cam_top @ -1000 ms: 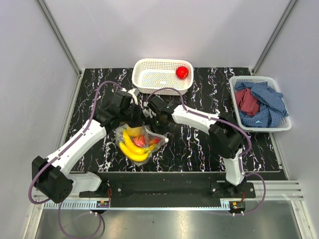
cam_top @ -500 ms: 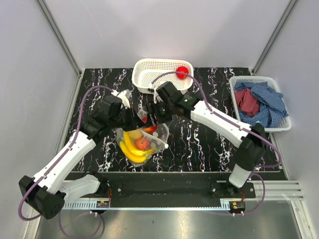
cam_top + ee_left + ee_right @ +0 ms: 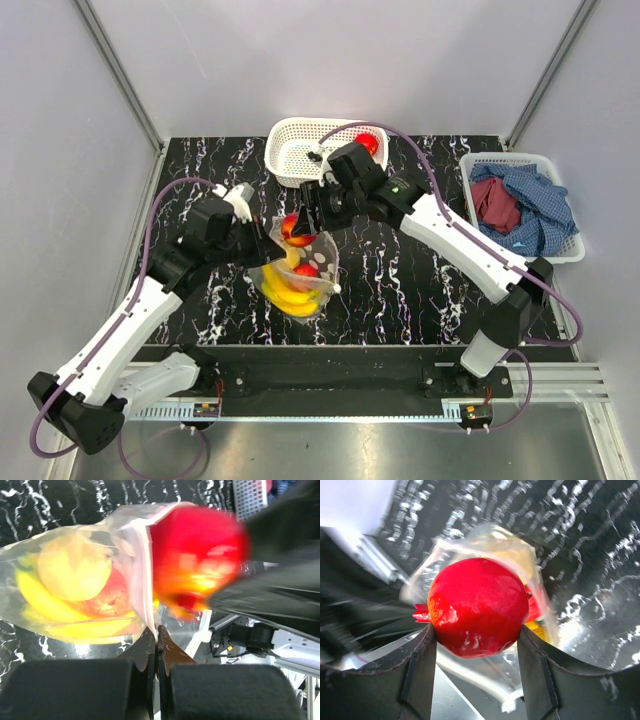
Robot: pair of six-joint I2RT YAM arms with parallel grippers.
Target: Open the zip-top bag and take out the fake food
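The clear zip-top bag (image 3: 300,280) hangs above the black table, its mouth open upward. My left gripper (image 3: 262,240) is shut on the bag's rim strip (image 3: 145,600). Inside the bag are a yellow banana bunch (image 3: 285,298), a red piece (image 3: 306,272) and a yellow-orange round fruit (image 3: 72,567). My right gripper (image 3: 303,222) is shut on a red round fruit (image 3: 477,605) and holds it just above the bag's mouth; the fruit also shows in the top view (image 3: 295,228) and in the left wrist view (image 3: 197,550).
A white mesh basket (image 3: 290,150) at the back holds another red fruit (image 3: 368,143), partly behind my right arm. A second white basket (image 3: 480,165) at the right holds red and blue cloths (image 3: 525,205).
My right gripper has lifted the red fruit up out of the bag. My left gripper has raised the bag's rim, so the bag now hangs higher and further right.
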